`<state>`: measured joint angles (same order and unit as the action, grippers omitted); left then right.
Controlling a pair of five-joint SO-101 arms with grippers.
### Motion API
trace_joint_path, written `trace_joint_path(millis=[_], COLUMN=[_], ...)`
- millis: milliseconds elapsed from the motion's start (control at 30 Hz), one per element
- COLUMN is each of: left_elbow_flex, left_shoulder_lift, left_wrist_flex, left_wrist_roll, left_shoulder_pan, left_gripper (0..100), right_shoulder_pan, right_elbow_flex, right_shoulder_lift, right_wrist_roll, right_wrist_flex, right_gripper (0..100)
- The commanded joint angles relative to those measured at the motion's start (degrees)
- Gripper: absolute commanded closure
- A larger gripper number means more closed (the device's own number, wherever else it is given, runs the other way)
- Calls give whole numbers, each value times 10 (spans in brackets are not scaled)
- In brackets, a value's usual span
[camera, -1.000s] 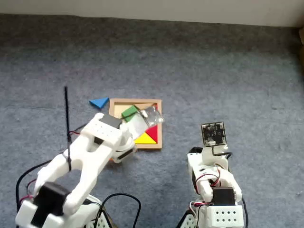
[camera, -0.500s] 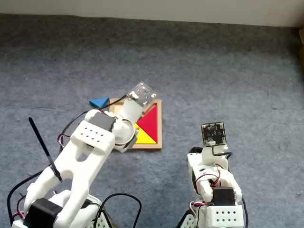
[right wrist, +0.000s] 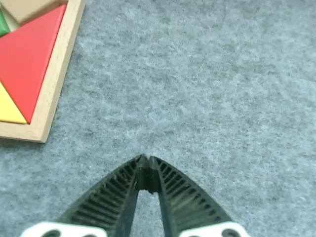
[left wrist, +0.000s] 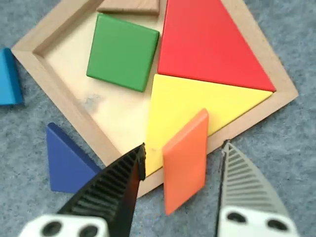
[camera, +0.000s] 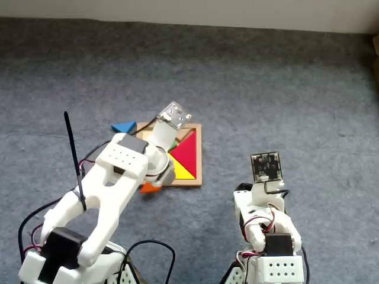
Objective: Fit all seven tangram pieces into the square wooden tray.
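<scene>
The square wooden tray (left wrist: 69,98) holds a green square (left wrist: 123,52), a large red triangle (left wrist: 207,44), a large yellow triangle (left wrist: 197,106) and a plain wood-coloured piece (left wrist: 131,5). An orange parallelogram (left wrist: 185,158) lies across the tray's rim, partly on the yellow triangle. My left gripper (left wrist: 182,150) hovers open over it, one finger on each side with gaps. A dark blue triangle (left wrist: 66,160) and a light blue triangle (left wrist: 7,76) lie on the carpet beside the tray. My right gripper (right wrist: 148,165) is shut over bare carpet, off to the side of the tray (right wrist: 53,79).
In the high view the tray (camera: 199,160) sits mid-carpet with the left arm (camera: 127,163) over its near-left part. The light blue triangle (camera: 123,126) lies off its far-left corner, the orange piece (camera: 149,187) at its near-left corner. The right arm (camera: 266,168) stands near right. Grey carpet surrounds everything.
The left arm's wrist swung from lying across the tray toward its far side, then stayed about there. The orange piece now shows at the tray's near-left corner. The right arm kept still.
</scene>
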<state>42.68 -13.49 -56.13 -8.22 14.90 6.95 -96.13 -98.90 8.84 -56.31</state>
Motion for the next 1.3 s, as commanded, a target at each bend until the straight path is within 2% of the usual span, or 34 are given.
trace_joint_path(millis=[0, 200, 400, 600, 800, 900, 1067, 1267], left_elbow_flex=[-40, -54, -26, 29, 95, 109, 109, 25], left_shoulder_lift=[-14, -54, -60, -56, -55, -54, -50, 58], left_wrist_flex=[-3, -66, -105, -96, -11, 0, 0, -27], left_wrist_roll=[11, 11, 10, 8, -25, -26, -27, -24], left_shoulder_pan=[-7, -1, 53, 98, 74, 73, 73, 73], left_gripper=[759, 762, 762, 762, 762, 762, 762, 781], right_shoulder_pan=[-9, -9, -9, -9, -9, -9, -9, -9], right_elbow_flex=[-84, -84, -84, -84, -84, -84, -84, -84], right_shoulder_lift=[-9, -9, -9, -9, -9, -9, -9, -9], right_wrist_roll=[-4, -4, -4, -4, -4, -4, -4, -4], right_wrist_flex=[-1, -1, -1, -2, -2, -2, -2, -2], right_gripper=[993, 993, 993, 993, 993, 993, 993, 993])
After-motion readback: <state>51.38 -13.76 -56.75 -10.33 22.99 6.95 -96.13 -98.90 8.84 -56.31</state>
